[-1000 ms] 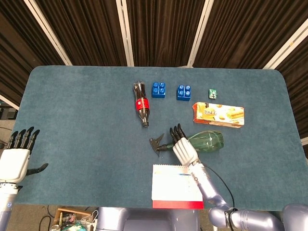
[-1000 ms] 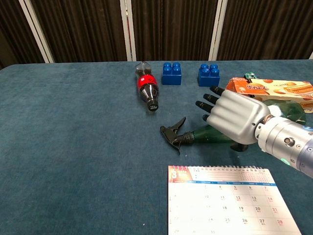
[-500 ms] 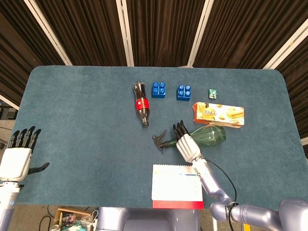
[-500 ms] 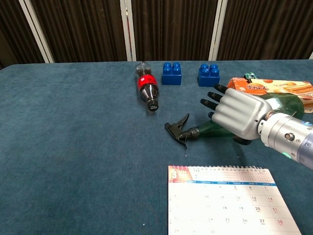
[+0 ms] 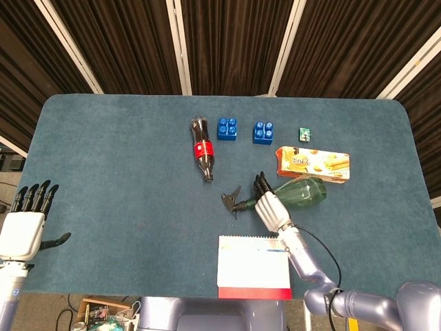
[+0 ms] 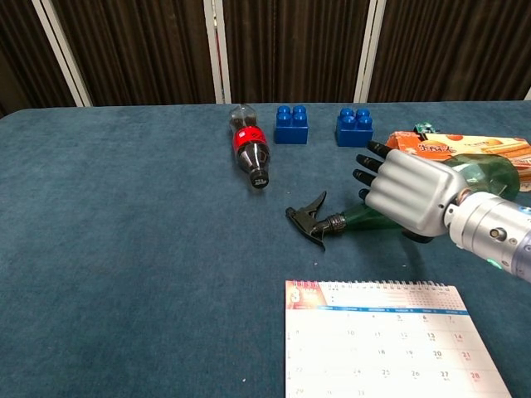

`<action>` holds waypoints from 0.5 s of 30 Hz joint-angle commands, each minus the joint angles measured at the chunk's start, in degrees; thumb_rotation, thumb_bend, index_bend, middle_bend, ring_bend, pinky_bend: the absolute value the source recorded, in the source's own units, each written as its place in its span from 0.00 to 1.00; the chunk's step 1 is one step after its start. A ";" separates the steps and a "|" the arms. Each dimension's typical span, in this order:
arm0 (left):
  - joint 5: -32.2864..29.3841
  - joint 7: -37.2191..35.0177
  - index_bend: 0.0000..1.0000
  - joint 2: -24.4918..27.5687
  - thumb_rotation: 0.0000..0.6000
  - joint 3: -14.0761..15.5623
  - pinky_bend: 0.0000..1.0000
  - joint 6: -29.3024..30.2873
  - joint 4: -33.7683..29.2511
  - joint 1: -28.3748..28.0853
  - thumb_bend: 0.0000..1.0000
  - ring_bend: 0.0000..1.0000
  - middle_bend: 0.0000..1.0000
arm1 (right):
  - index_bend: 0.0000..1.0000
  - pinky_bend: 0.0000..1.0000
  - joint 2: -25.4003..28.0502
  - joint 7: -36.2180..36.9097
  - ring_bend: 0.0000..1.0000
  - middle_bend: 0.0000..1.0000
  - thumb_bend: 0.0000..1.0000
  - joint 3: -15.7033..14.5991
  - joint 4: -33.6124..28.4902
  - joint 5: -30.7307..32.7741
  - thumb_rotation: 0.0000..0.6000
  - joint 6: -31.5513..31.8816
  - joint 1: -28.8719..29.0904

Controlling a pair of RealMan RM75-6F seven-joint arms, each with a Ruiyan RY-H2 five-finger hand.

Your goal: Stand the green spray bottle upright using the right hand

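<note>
Our right hand [image 6: 408, 201] is wrapped around the green spray bottle [image 6: 474, 176]; we should tip its bottom down slowly, clear of the snack box [image 6: 465, 147].

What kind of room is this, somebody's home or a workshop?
Probably a robot test room, not a home: a carpet-covered table in front of dark curtains, with blue toy blocks and a calendar laid out.

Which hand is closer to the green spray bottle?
The right hand is closer: it rests on the green spray bottle, around its body. The left hand is far away, over the table's near left corner.
</note>
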 commanded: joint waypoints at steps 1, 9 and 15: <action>0.24 -0.06 0.00 0.03 1.00 0.12 0.04 0.04 -0.14 -0.05 0.05 0.00 0.00 | 0.96 0.02 1.25 4.64 0.00 0.18 0.51 -0.84 0.53 -5.13 1.00 3.24 0.26; 1.70 -0.65 0.00 0.38 1.00 0.74 0.04 0.84 -0.66 0.15 0.05 0.00 0.00 | 0.97 0.04 6.20 13.96 0.00 0.18 0.51 0.07 -4.64 -11.37 1.00 9.52 -0.61; 3.14 -1.39 0.00 0.75 1.00 1.31 0.04 1.81 -0.91 0.51 0.05 0.00 0.00 | 0.97 0.04 10.79 24.52 0.00 0.19 0.51 1.01 -11.76 -14.48 1.00 12.69 -1.76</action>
